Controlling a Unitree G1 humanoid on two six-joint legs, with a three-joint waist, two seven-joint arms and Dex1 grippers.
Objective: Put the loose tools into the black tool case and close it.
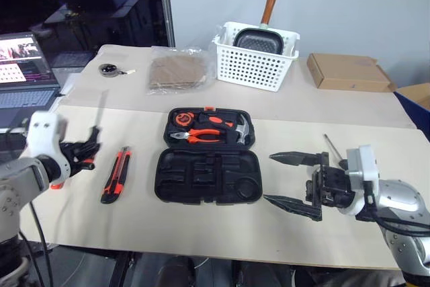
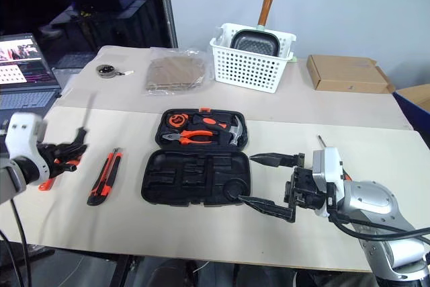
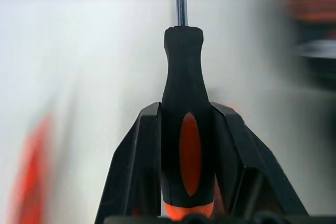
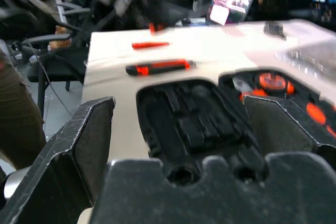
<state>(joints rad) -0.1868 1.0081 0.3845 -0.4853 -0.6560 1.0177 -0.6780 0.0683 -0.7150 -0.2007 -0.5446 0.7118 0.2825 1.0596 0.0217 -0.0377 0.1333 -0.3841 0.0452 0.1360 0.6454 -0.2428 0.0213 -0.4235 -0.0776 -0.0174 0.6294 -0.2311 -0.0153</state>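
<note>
one black tool case (image 1: 208,166), lying open. two screwdrivers: one black-and-orange (image 3: 186,145), one over by the right arm (image 1: 330,144). one small orange tester (image 4: 150,45). one utility knife (image 1: 116,174). in the case, one pair of pliers (image 1: 198,136) and one hammer (image 1: 242,129). one white basket (image 1: 255,58), one pan (image 1: 259,35). one cardboard box (image 1: 348,72). one laptop (image 1: 23,75).
</note>
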